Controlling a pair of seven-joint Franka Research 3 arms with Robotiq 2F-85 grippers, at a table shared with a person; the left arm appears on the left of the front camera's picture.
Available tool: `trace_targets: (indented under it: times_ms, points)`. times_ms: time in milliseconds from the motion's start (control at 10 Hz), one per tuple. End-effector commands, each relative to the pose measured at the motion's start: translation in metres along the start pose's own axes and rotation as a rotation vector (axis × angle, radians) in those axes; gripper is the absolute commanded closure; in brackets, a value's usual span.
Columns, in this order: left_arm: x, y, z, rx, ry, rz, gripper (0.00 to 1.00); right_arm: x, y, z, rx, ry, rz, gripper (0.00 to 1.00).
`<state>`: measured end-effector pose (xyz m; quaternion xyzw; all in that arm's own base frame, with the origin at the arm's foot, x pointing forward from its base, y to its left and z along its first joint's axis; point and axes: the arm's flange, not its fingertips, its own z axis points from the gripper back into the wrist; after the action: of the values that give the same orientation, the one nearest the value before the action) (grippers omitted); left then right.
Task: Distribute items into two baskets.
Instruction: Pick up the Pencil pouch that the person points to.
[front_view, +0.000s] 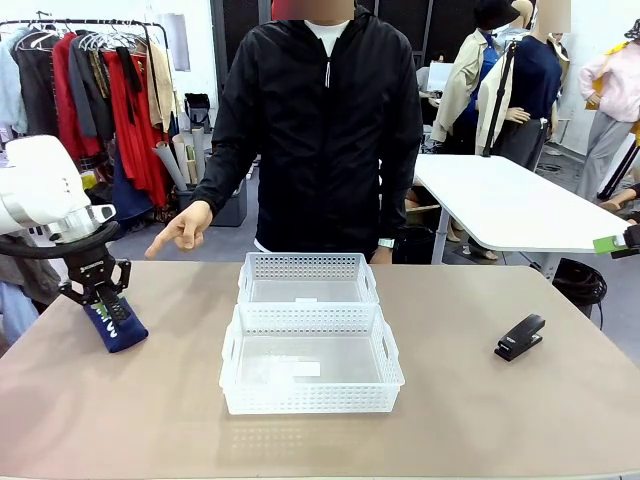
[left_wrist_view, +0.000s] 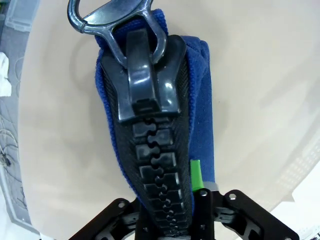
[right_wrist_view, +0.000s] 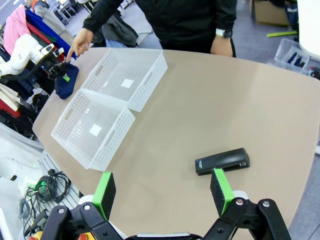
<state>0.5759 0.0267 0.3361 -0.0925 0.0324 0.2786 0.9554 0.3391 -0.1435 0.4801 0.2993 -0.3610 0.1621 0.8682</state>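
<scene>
The left tool (front_view: 103, 298) clamps the upper end of the blue pouch (front_view: 120, 325), which stands tilted with its lower end on the surface (front_view: 480, 420), far left. The right tool (right_wrist_view: 161, 175) hangs above the surface with fingers spread wide, gripping nothing, near the black stapler (front_view: 521, 336), which lies well right of the baskets. The near basket (front_view: 310, 398) and far basket (front_view: 308, 264) sit touching at centre. A person's hand (front_view: 183, 230) points toward the pouch.
</scene>
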Motion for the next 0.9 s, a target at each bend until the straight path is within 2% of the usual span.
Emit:
trace_targets:
  times_ms: [0,200,300,800]
  points:
    - [-0.0008,-0.0008,0.0027,-0.023,0.007,-0.011,1.0,0.0011,0.0009,-0.0004,0.004,-0.008,0.004,0.0]
    - [-0.0005,-0.002,0.0032,-0.056,0.014,-0.012,1.0,0.0011,0.0009,-0.0004,0.004,-0.008,0.004,0.0]
    - [0.0,-0.0003,0.0002,-0.003,0.001,0.001,1.0,0.0011,0.0009,-0.0004,0.004,-0.008,0.004,0.0]
    - [0.0,-0.0003,0.0002,-0.003,0.001,0.001,1.0,0.0011,0.0009,-0.0004,0.004,-0.008,0.004,0.0]
